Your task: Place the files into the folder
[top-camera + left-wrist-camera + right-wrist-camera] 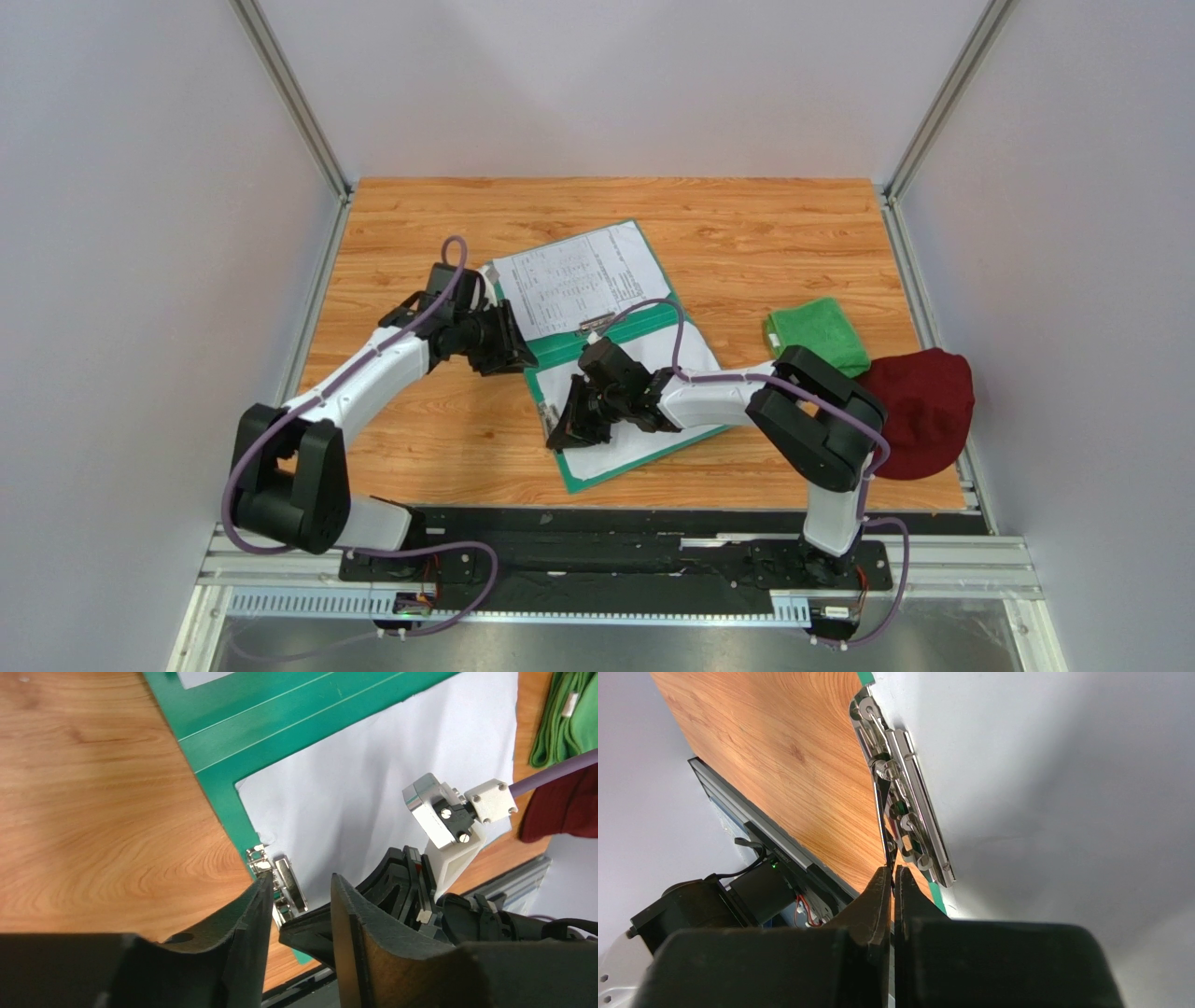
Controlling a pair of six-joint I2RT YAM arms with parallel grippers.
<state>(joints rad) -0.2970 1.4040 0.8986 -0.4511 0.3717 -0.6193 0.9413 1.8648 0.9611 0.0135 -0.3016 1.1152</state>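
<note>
- Folder (281, 714): you have it lying open and flat in the middle of the table (421, 238), teal-green side up. Its metal clip (906, 791) sits on the left edge of the near half.
- One printed sheet (582, 280) lies face up on the far half of the folder. A blank sheet (393, 777) lies on the near half, its corner just beside the clip.
- Your left gripper (300, 882) hangs over the folder's left edge with its fingers spread and nothing between them. The clip shows through the gap.
- Your right gripper (892, 871) has its fingers pressed together, tips right at the near end of the clip. You cannot tell whether they nip its thin lever.
- In your way: both grippers crowd the same spot at the clip, and the right one's head sits just beyond the left one's fingers. The right arm (730, 399) reaches in over the blank sheet and covers part of it.
- Around you: a folded green cloth (817, 333) lies right of the folder, apart from it. A dark red cap (919, 399) rests just beside the cloth at the table's right edge, partly behind the right arm's elbow.
</note>
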